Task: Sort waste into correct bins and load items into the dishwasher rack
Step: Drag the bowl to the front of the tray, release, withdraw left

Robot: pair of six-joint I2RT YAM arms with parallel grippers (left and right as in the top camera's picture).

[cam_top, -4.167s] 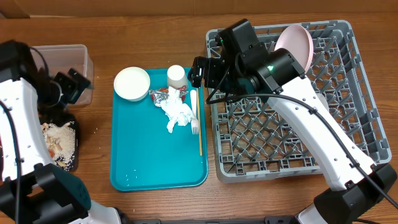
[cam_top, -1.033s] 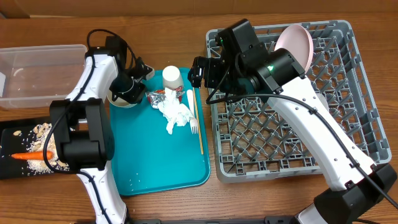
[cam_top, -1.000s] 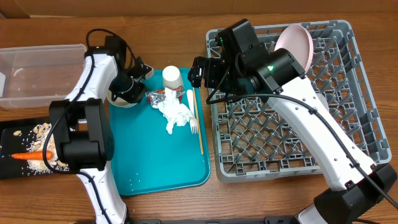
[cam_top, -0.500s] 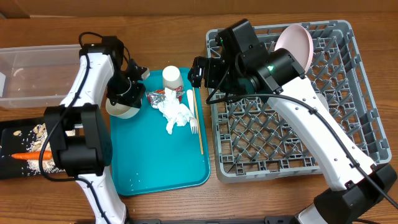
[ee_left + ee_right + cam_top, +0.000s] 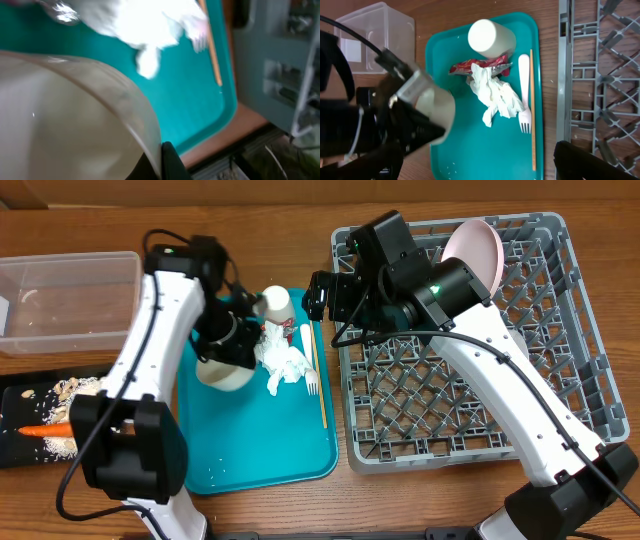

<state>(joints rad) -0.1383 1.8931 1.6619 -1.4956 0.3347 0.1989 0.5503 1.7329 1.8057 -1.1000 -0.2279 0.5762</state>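
Note:
My left gripper [image 5: 236, 340] is shut on the rim of a small white bowl [image 5: 226, 370], which hangs tilted over the left side of the teal tray [image 5: 250, 450]. In the left wrist view the bowl [image 5: 65, 125] fills the lower left of the frame, its rim pinched at the left gripper [image 5: 161, 161]. A white cup [image 5: 277, 302], a crumpled napkin [image 5: 287, 362], a red-and-silver wrapper [image 5: 480, 66], a white fork [image 5: 311, 362] and a wooden stick [image 5: 320, 385] lie on the tray. My right gripper [image 5: 335, 300] hovers open and empty above the rack's left edge. A pink plate [image 5: 475, 250] stands in the grey rack [image 5: 560, 420].
The clear tub [image 5: 65, 300] sits at the far left. In front of it is the black tray [image 5: 20, 395], with an orange carrot [image 5: 45, 430] and beige scraps in it. My left arm crosses the tray's left edge.
My left arm has carried the bowl off the tray's back left corner, rightward and toward the front. The right arm has stayed still.

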